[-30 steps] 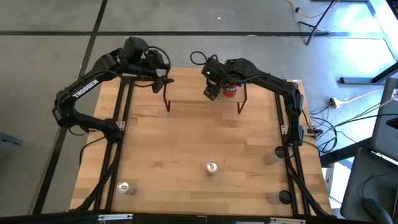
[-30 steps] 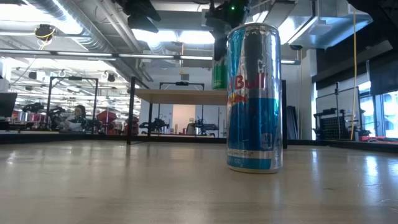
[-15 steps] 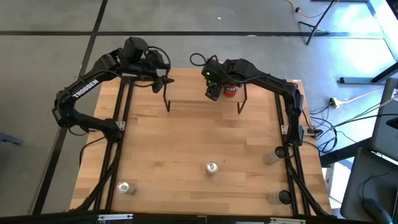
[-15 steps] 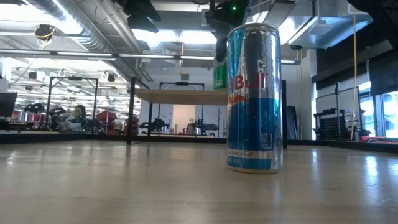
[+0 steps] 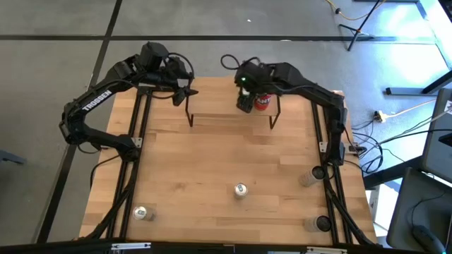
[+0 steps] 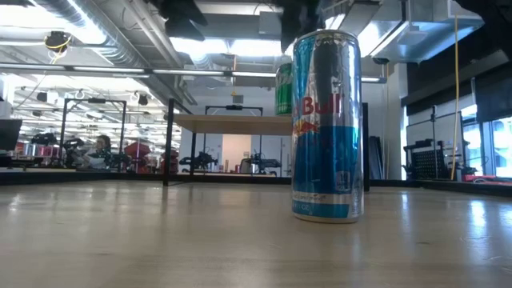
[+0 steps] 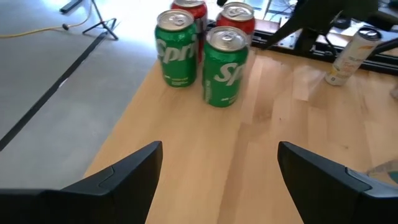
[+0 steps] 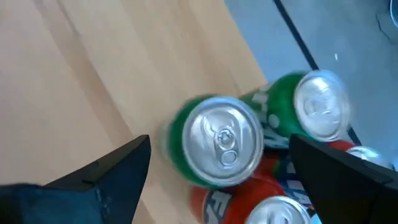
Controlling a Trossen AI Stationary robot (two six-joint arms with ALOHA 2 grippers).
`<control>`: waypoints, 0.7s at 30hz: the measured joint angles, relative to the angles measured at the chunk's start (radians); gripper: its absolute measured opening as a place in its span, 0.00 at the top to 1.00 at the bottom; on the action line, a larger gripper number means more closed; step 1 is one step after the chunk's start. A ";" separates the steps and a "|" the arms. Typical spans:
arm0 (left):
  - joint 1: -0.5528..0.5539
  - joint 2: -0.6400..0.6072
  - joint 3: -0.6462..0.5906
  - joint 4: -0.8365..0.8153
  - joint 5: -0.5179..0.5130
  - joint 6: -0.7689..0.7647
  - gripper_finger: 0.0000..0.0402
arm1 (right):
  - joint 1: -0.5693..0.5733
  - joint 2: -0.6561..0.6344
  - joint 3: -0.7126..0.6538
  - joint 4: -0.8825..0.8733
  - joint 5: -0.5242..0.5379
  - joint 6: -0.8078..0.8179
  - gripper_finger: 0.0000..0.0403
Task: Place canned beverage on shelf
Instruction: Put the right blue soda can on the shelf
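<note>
The shelf (image 5: 219, 107) stands at the table's far edge; its light-wood top also shows in the low view (image 6: 232, 122). Two green cans (image 7: 176, 48) (image 7: 224, 65) and two red cans (image 7: 237, 14) stand upright on the shelf's right end. My right gripper (image 5: 244, 104) is open above them. In the right wrist view (image 8: 219, 146) its fingers stand wide on either side of a green can's top (image 8: 221, 140) without touching it. My left gripper (image 5: 185, 94) is open and empty at the shelf's left end, well above its top (image 7: 219, 149).
A blue-and-silver can (image 5: 241, 189) stands upright mid-table, large in the low view (image 6: 326, 128). Another can (image 5: 140, 212) stands near the front left. A tall can (image 5: 308, 176) and a dark-topped one (image 5: 319, 223) stand at the table's right edge.
My right gripper has risen from the green can on the shelf. The can stays upright on the shelf, its top now showing clear in the low view.
</note>
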 joint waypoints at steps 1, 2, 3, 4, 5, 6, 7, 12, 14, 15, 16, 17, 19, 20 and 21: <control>-0.007 0.000 0.000 0.000 0.003 0.000 0.22 | 0.012 -0.003 0.027 -0.012 -0.014 0.000 0.09; -0.016 0.000 0.000 0.000 0.005 0.000 0.22 | 0.022 -0.008 0.049 -0.031 -0.027 0.000 0.09; -0.027 0.000 0.000 0.000 0.007 0.000 0.22 | 0.039 -0.018 0.052 -0.034 -0.037 -0.001 0.09; -0.041 0.000 0.000 -0.001 0.007 -0.002 0.22 | 0.057 -0.040 0.038 -0.019 -0.049 -0.001 0.09; -0.057 0.000 0.000 -0.001 0.007 -0.006 0.22 | 0.071 -0.060 0.025 -0.015 -0.065 0.000 0.09; -0.074 0.000 0.000 -0.004 0.007 -0.016 0.22 | 0.091 -0.076 0.018 -0.021 -0.070 0.006 0.09; -0.095 0.000 0.000 -0.005 0.007 -0.027 0.22 | 0.110 -0.093 0.015 -0.026 -0.074 0.017 0.09; -0.233 0.000 0.000 -0.006 0.004 -0.098 0.22 | 0.231 -0.164 -0.022 -0.019 -0.092 0.047 0.09; -0.304 0.002 0.000 -0.005 -0.024 -0.136 0.22 | 0.290 -0.198 -0.071 -0.020 -0.093 0.073 0.09; -0.341 0.002 0.000 -0.007 -0.051 -0.157 0.22 | 0.322 -0.219 -0.106 -0.017 -0.092 0.095 0.09; -0.377 0.003 -0.001 -0.007 -0.077 -0.180 0.22 | 0.352 -0.244 -0.149 -0.013 -0.093 0.117 0.09; -0.416 0.003 -0.005 -0.003 -0.102 -0.206 0.22 | 0.387 -0.273 -0.200 0.003 -0.093 0.143 0.09; -0.493 0.003 -0.029 0.035 -0.137 -0.271 0.22 | 0.458 -0.331 -0.324 0.068 -0.090 0.201 0.09; -0.531 0.004 -0.046 0.062 -0.155 -0.303 0.22 | 0.494 -0.363 -0.390 0.111 -0.085 0.233 0.09; -0.569 0.005 -0.067 0.088 -0.167 -0.332 0.22 | 0.530 -0.395 -0.461 0.164 -0.081 0.264 0.09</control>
